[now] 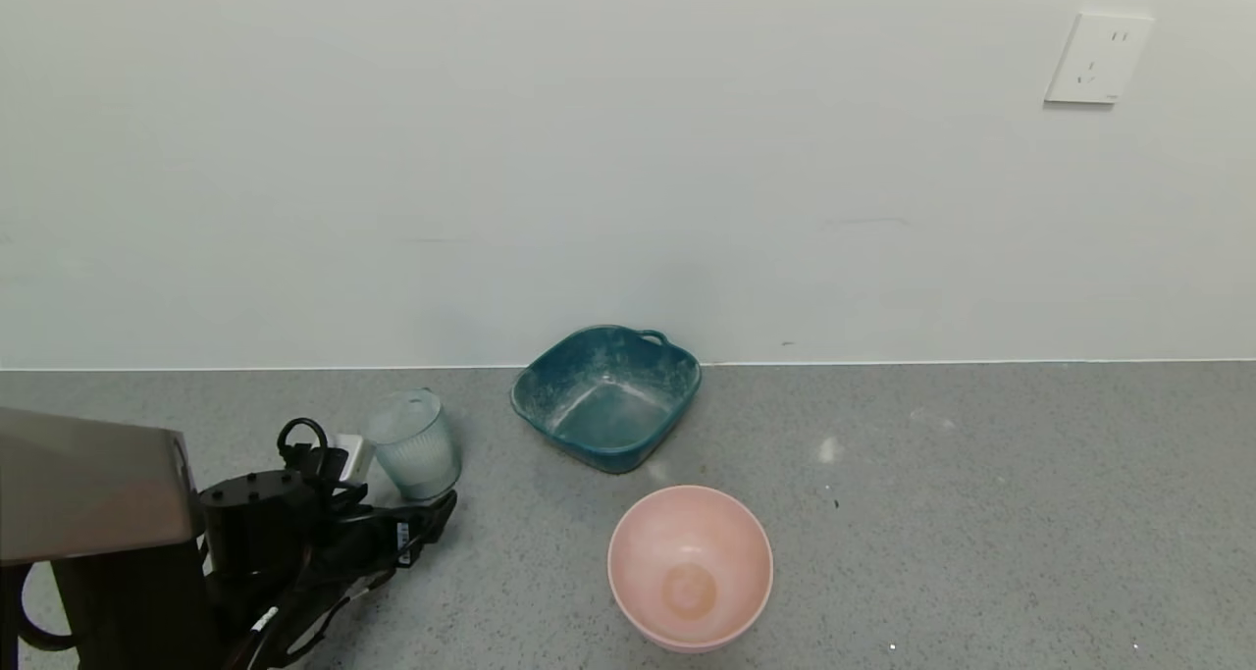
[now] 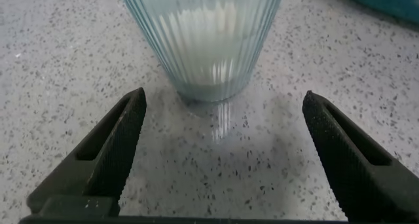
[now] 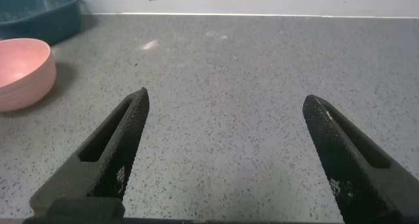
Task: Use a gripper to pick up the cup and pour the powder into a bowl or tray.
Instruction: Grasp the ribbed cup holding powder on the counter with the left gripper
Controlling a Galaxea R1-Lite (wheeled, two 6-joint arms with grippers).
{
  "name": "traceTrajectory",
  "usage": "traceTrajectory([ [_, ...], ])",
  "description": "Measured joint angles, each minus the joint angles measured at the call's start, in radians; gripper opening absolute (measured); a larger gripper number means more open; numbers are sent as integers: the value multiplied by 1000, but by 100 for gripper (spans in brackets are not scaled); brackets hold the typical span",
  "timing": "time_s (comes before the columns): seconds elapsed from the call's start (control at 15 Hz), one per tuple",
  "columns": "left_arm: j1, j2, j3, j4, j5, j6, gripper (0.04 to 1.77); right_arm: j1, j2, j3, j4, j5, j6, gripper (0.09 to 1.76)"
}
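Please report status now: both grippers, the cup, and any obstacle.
Left gripper open, lined up just short of the cup, not touching. Powder inside, cup upright. Right gripper open, idle. Pink bowl unobstructed.

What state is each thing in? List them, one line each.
cup: upright on the counter, not gripped.
powder: settled in the cup's lower part, unpoured.
left gripper: jaws open, just short of the cup's base, not touching.
right gripper: jaws open, holding nothing, over bare counter.
pink bowl: upright, a faint tan patch at its bottom.
teal tray: upright, dusted with pale residue inside.
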Motion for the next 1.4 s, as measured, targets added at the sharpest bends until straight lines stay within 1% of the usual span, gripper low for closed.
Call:
traceTrajectory([
  [0.27,4,8,-43,0,3,0,172,0,0,0,0,0,0,171],
  [0.47,7,17,-70,0,21,-1,172,0,0,0,0,0,0,171],
  [1.4,10,75,-136,1,21,-1,172,0,0,0,0,0,0,171],
])
